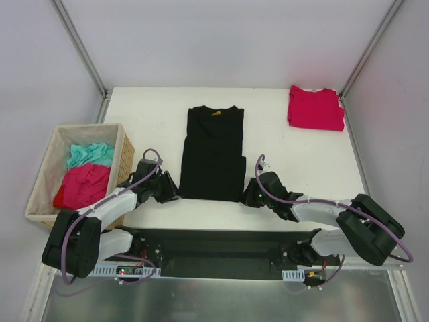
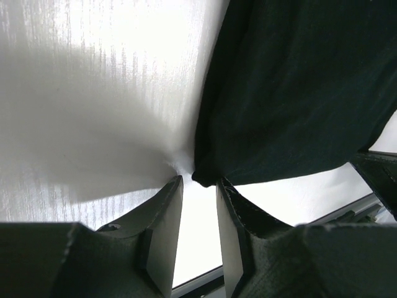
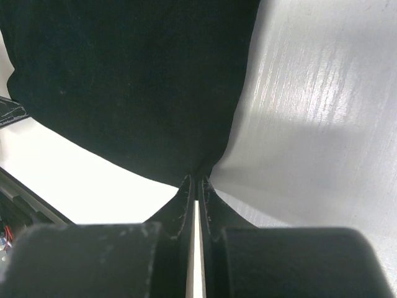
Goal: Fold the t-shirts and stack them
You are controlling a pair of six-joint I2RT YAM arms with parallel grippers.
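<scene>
At table (image 1: pixel 144 117) centre, black t-shirt (image 1: pixel 213 151) lies long axis 12-to-6, hem at 6; right gripper (image 3: pixel 196 179) pinches its 5 o'clock hem corner, left gripper (image 2: pixel 199 180) stands part-spread at the 7 o'clock corner, not yet clamped.

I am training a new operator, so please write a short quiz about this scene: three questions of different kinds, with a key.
1. True or false: the red shirt lies folded at the far right corner of the table, apart from the black shirt.
2. The right end effector is: A open; B shut on the black shirt; C shut on the red shirt.
3. What holds the teal cloth and the pink cloth?
Key: 1 true; 2 B; 3 the basket.
</scene>
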